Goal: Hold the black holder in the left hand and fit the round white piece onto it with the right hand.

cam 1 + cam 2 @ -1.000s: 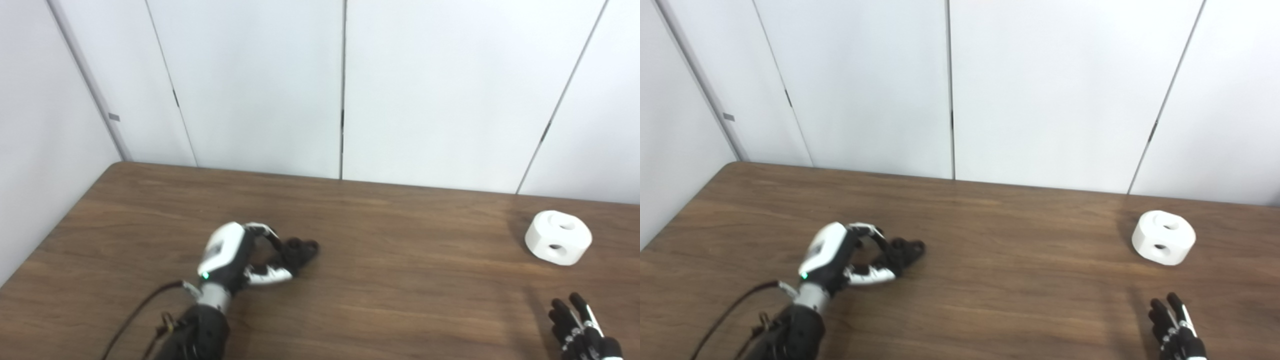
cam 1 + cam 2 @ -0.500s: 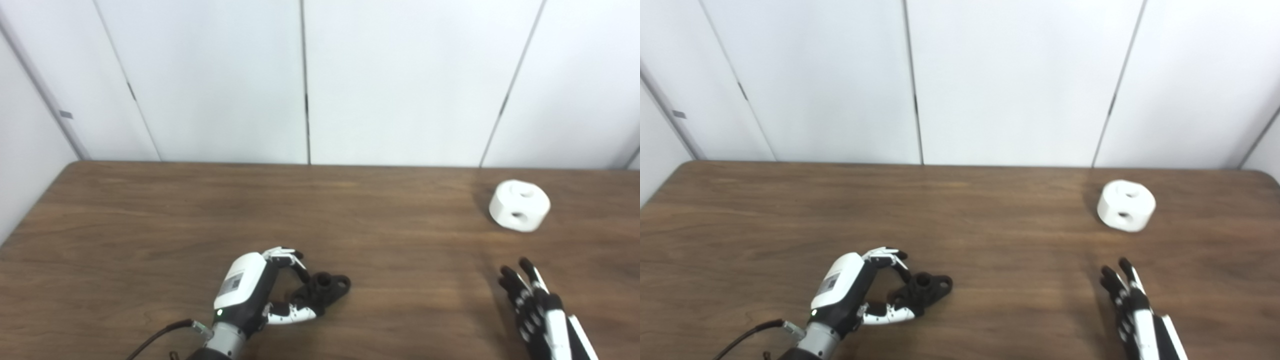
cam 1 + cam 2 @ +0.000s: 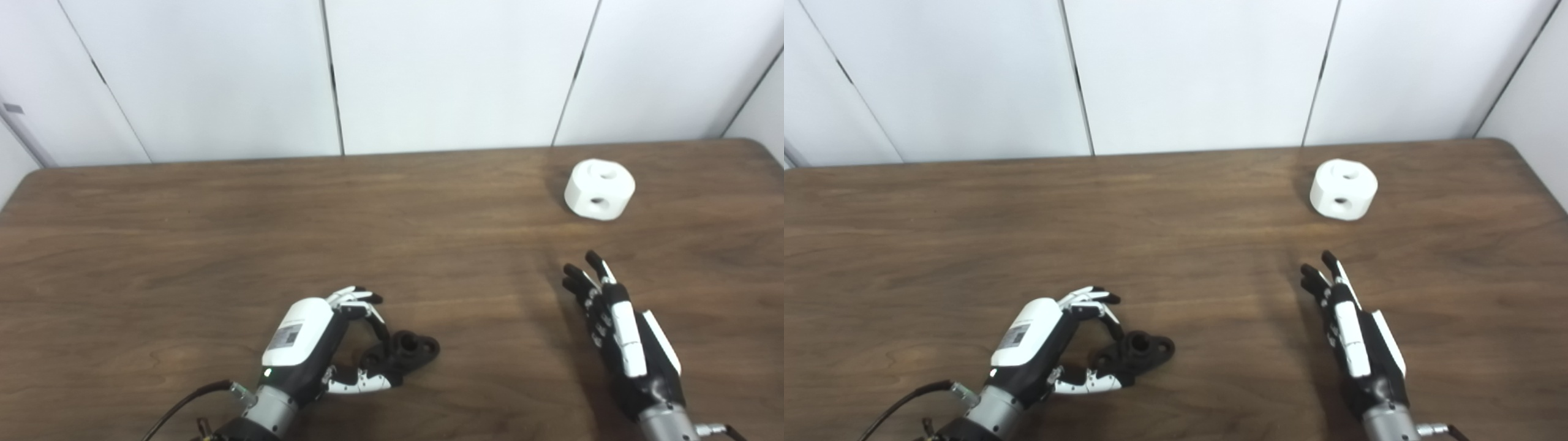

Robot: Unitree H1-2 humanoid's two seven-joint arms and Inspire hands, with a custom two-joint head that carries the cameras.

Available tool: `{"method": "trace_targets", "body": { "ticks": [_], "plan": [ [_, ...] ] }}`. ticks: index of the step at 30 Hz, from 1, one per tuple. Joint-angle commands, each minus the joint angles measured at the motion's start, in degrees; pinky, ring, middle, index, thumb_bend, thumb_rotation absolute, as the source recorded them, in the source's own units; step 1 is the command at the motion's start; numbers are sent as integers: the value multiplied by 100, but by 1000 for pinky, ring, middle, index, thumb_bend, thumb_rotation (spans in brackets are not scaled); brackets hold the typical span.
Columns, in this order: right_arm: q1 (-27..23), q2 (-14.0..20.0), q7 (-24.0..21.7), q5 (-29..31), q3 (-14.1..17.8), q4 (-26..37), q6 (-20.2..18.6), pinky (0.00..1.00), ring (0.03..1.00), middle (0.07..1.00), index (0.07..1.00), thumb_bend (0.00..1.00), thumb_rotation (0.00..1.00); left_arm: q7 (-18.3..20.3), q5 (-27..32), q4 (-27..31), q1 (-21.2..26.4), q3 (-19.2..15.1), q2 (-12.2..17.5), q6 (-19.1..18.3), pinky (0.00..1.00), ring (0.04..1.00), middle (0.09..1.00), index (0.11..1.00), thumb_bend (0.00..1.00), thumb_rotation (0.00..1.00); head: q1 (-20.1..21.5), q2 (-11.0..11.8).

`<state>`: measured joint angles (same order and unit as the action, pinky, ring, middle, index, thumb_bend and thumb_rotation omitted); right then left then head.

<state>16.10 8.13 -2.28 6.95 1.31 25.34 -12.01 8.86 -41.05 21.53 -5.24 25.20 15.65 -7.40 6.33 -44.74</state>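
1. We record a brown wood-grain table with white wall panels behind its far edge.
2. The left hand lies low over the near-left part of the table, its arm entering from the bottom edge with a dark cable trailing beside the wrist.
3. The left hand's fingers curl over from above and its thumb reaches in from below, both closing on the near end of the black holder.
4. We take this as a grasp on the black holder. Contact at the fingertips is hard to resolve against the dark part, so how firm the grasp is stays uncertain.
5. The black holder appears to rest on the table surface, its free end pointing right, with round openings showing on its top.
6. The right hand is over the near-right part of the table, thumb side upward, fingers extended and a little apart, pointing toward the far edge. It holds nothing.
7. The round white piece sits on the table near the far-right corner, well apart from both hands and beyond the right hand's fingertips.
8. The round white piece shows one hole in its top face and one in the side wall facing us.
9. The black holder and the round white piece are well apart, on opposite sides of the table.
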Motion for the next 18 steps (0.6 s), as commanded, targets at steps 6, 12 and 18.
{"method": "trace_targets", "body": {
  "ticks": [6,12,18],
  "plan": [
    [-91,-97,-2,-32,-45,278,-136,1000,931,910,1000,611,1000,260,-362,-155,-55,157,115,298,1000,971,854,486,519,56,32,-84],
    [-90,-57,-24,9,-7,319,-205,1000,932,911,1000,609,1000,311,-485,-210,-50,160,129,439,1000,997,865,486,519,56,18,-106],
    [-84,-14,-42,38,28,337,-237,1000,933,915,1000,596,1000,431,-613,-200,-36,169,130,425,1000,1000,877,485,519,58,-1,-102]
  ]
}}
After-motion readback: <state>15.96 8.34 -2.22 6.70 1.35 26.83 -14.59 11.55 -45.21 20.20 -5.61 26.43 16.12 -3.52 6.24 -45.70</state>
